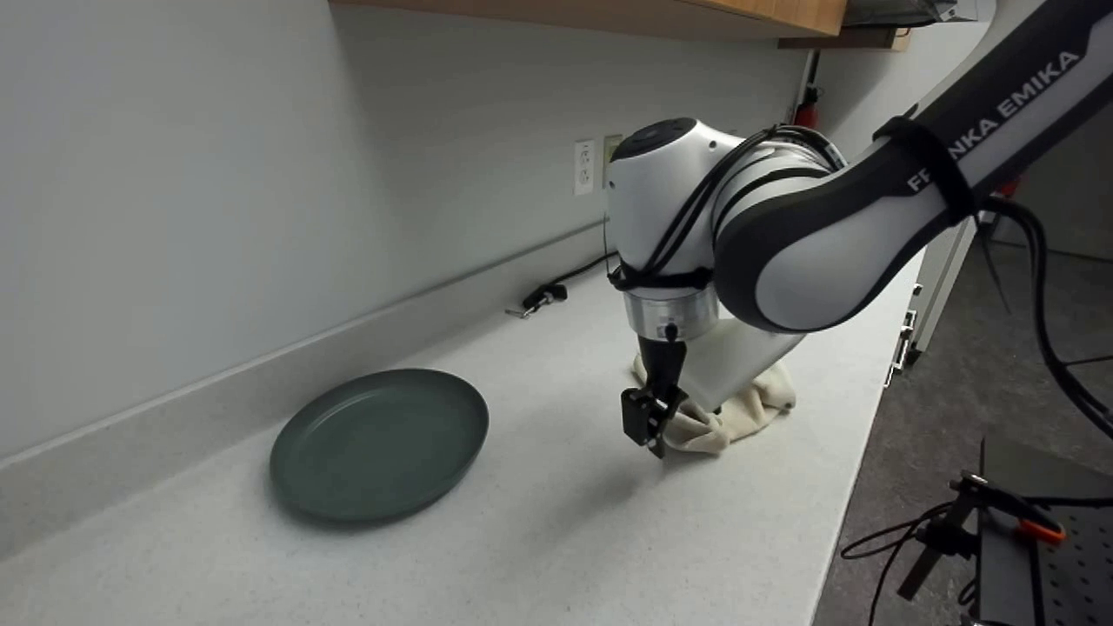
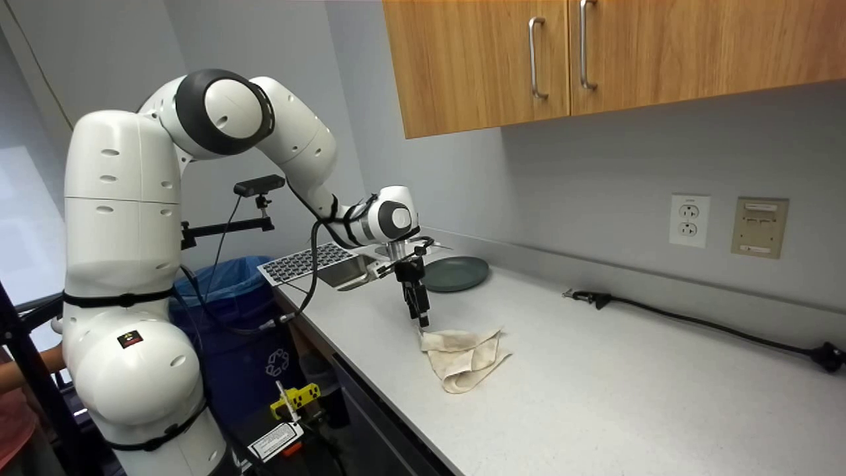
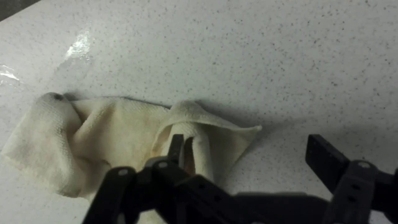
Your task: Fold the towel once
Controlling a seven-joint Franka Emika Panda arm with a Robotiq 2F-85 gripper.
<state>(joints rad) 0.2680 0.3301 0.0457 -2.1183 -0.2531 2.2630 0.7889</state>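
The cream-beige towel lies rumpled on the counter, with folds bunched at one end and a pointed corner lifted slightly. In an exterior view the towel shows layers doubled over each other. My gripper stands wide open at the towel's edge. In the wrist view its left finger is in front of the towel's folds, and the right finger is over bare counter. The towel's corner and a rolled fold reach into the gap, with neither pinched. In an exterior view the arm hides part of the towel behind the gripper.
A round dark grey plate rests on the counter near the wall. A small clamp with a black cord lies along the backsplash. Wooden cabinets hang above. A sink is beyond the arm.
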